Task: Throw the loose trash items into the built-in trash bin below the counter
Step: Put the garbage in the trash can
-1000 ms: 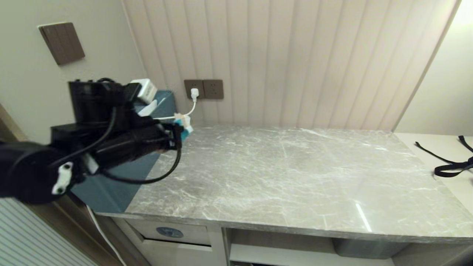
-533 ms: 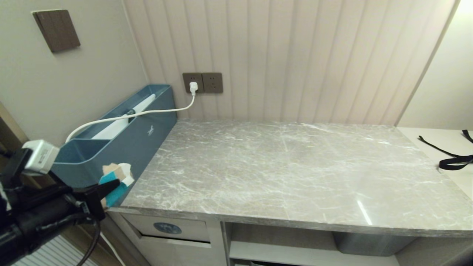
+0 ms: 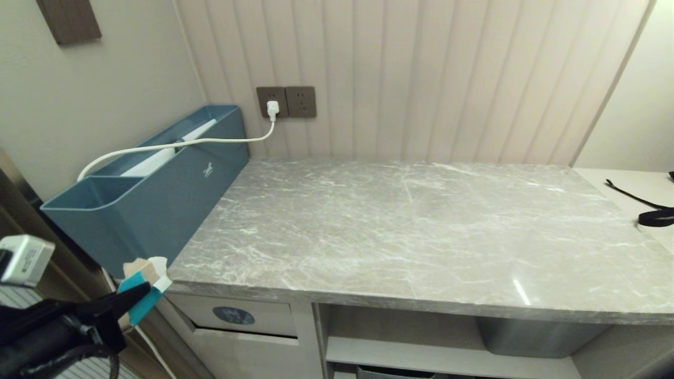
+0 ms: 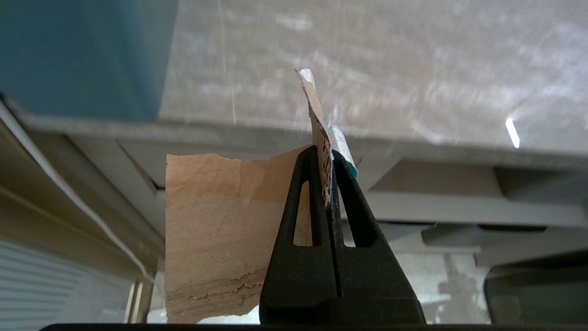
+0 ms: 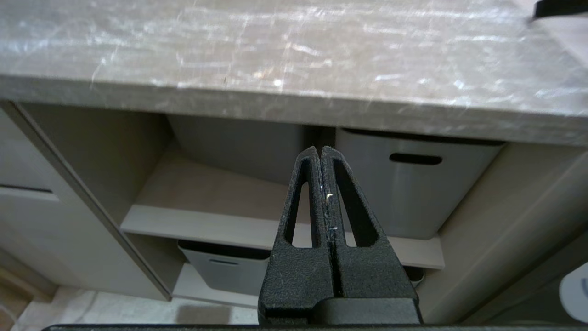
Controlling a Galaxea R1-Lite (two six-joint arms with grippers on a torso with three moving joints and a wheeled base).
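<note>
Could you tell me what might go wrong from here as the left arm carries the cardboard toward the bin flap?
1. The left gripper pinches the torn light brown cardboard scrap only near one edge; most of it hangs free and could slip out.
2. The beige bin flap with the round blue sticker sits tucked under the thick grey marble-look counter edge; the scrap may catch on it.
3. The white cable hanging beside the flap could snag the arm.

The bench (image 3: pixel 421 231) lies bare across its middle and front, open to a reach from the front. A long teal box (image 3: pixel 158 195) walls its left edge, a white cable (image 3: pixel 210 142) draped over it. Grey tubs (image 5: pixel 413 193) fill the shelves beneath.
</note>
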